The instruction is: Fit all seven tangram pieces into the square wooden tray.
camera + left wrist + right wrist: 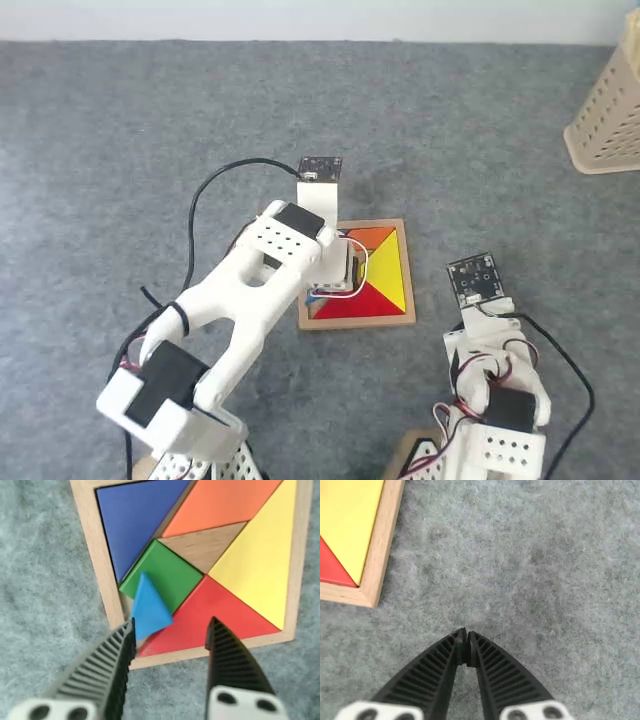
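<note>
Grey counter (120,150), square wooden tray (100,545) on it, mostly filled: dark blue triangle (135,520), yellow triangle (260,565), red triangle (210,612) and green square (172,575) lie flat. Left end effector (172,625) over tray edge, jaws wide apart, gripping nothing. Right end effector (466,635) pinched closed, empty, over counter beside tray. Small light blue triangle (149,610) lies tilted on green square's corner, unseated. Best bet: pinch its edges, rotate to match the slot by the rim, lower flat
</note>
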Available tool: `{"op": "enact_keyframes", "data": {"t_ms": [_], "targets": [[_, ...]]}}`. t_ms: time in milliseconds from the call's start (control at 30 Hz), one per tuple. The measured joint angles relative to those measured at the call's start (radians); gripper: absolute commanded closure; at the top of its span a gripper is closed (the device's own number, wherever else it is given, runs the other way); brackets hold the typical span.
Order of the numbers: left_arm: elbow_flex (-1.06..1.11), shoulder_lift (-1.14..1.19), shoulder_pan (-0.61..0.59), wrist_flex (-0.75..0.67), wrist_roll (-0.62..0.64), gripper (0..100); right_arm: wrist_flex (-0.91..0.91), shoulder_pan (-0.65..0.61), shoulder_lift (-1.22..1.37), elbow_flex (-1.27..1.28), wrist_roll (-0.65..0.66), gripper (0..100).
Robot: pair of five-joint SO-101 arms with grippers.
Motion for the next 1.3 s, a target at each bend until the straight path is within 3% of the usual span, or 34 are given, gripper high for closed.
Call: {"op": "enact_keyframes", "data": {"t_ms": [133,400,567,800,1033,1300], "targets": [[0.000,0.000,-0.049,-0.020,-0.012,79,0.000,0.000,0.000,0.000,0.000,99.0],[-0.029,0.000,-0.244,-0.126,-0.451,99,0.000,0.000,0.000,0.000,0.000,99.0],[-0.012,0.000,-0.259,-0.153,-0.572,99,0.000,0.000,0.000,0.000,0.000,99.0],[0.127,0.000,-0.218,-0.213,-0.594,99,0.000,0.000,0.000,0.000,0.000,99.0],[0.167,-0.003,-0.109,-0.216,-0.583,99,0.000,0.000,0.000,0.000,0.000,99.0],[0.195,-0.017,-0.077,-0.215,-0.531,99,0.000,0.000,0.000,0.000,0.000,99.0]]}}
